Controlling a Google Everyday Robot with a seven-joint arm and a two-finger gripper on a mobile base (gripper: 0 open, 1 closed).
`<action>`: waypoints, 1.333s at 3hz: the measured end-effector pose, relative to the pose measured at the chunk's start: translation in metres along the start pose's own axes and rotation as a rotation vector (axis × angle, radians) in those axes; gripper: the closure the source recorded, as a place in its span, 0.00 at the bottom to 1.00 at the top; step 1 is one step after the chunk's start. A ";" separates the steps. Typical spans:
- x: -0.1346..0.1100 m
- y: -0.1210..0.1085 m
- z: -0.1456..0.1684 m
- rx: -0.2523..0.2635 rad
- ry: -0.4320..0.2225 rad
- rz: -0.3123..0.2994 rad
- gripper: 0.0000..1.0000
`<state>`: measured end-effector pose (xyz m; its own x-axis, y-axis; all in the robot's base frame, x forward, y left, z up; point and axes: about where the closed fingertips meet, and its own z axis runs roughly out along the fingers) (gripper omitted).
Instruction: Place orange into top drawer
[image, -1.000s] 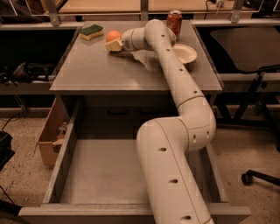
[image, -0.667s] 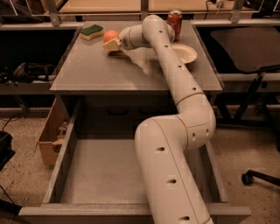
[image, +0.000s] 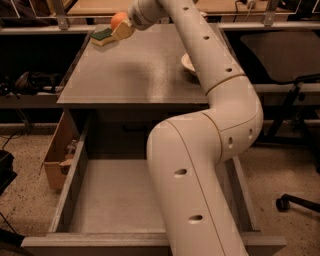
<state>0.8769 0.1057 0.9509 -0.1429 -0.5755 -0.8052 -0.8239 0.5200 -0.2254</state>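
Note:
The orange (image: 117, 21) is held in my gripper (image: 121, 27), lifted above the back left of the gray cabinet top (image: 135, 70), just beside a green-and-yellow sponge (image: 102, 36). The gripper's tan fingers (image: 123, 31) are shut around the orange's right side. The top drawer (image: 112, 195) is pulled fully open at the bottom of the camera view, its flat gray floor bare on the left; my white arm (image: 200, 165) covers its right half.
A white bowl (image: 188, 63) sits on the cabinet top at the right, partly hidden by the arm. A cardboard box (image: 57, 157) stands on the floor left of the drawer. An office chair base (image: 295, 202) is at the right. Shelving runs behind.
The gripper has lifted the orange off the cabinet top and carried it up and left, over the sponge. The red soda can is now hidden.

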 end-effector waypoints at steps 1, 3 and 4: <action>-0.021 0.001 -0.072 0.061 0.097 -0.014 1.00; -0.018 -0.011 -0.237 0.261 0.144 0.121 1.00; -0.019 0.005 -0.342 0.353 0.017 0.246 1.00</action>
<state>0.6879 -0.0967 1.1532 -0.3229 -0.4164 -0.8499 -0.5267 0.8252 -0.2041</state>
